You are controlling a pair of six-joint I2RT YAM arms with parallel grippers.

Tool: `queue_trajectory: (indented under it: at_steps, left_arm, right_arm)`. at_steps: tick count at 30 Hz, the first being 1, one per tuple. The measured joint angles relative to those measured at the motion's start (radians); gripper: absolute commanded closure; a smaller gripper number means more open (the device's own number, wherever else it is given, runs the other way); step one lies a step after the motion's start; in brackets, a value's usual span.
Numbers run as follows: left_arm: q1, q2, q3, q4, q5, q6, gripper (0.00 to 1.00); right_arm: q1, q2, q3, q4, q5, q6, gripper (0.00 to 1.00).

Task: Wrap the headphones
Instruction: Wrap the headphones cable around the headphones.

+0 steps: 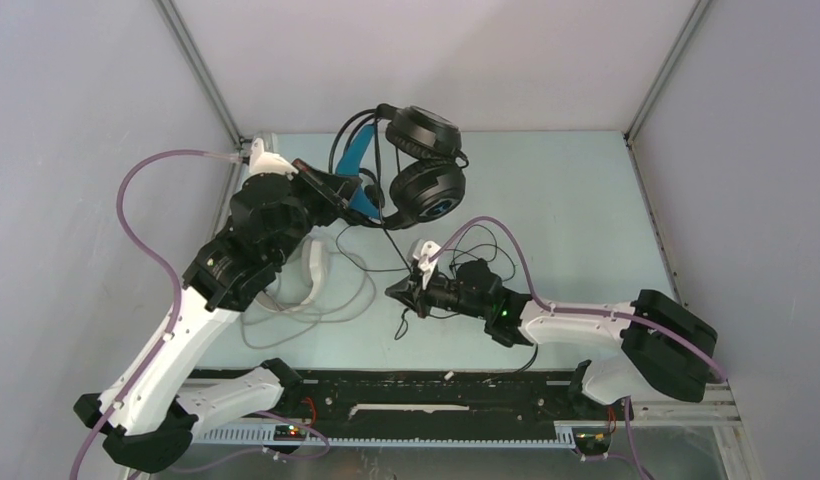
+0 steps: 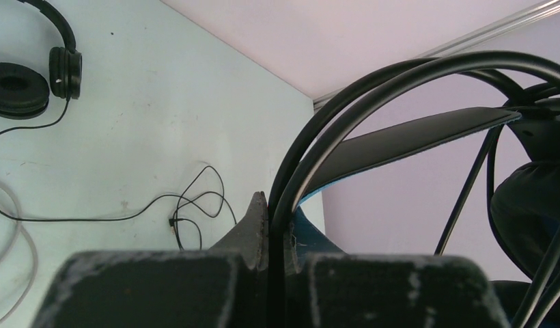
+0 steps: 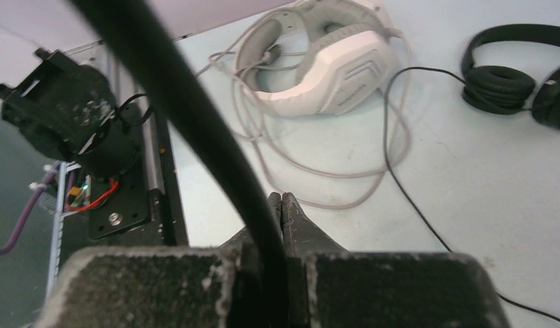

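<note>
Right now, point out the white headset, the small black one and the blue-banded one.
white headset [image 3: 339,75], right wrist view, ear cup
small black headset [image 2: 18,89], left wrist view, ear pad
blue-banded headset [image 1: 426,190], top view, lower ear cup

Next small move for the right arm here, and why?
Probably swing the right gripper around the blue-banded headset to lay a first loop of its cable. The left gripper is shut on the headband, holding the headset off the table, and the right gripper is shut with the cable running into its fingers, though a true pinch isn't certain.
</note>
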State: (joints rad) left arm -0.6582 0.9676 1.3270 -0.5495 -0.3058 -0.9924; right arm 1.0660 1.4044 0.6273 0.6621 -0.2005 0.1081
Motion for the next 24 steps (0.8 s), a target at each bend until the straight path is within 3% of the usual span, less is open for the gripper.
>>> queue_trajectory:
  at_steps: [4, 9, 24]
  left_arm:
    - [0.002, 0.005, 0.016, -0.013, 0.044, 0.073, 1.0]
    - [0.004, 0.0, 0.016, 0.005, 0.216, 0.217, 1.0]
    - [0.009, -0.05, 0.016, -0.039, 0.642, 0.805, 1.0]
  right_arm:
    - [-0.08, -0.008, 0.0, -0.009, -0.011, 0.062, 1.0]
    - [-0.211, -0.069, 0.0, -0.019, -0.089, 0.131, 1.0]
    - [-0.343, -0.319, 0.007, -0.291, -0.502, 0.29, 0.99]
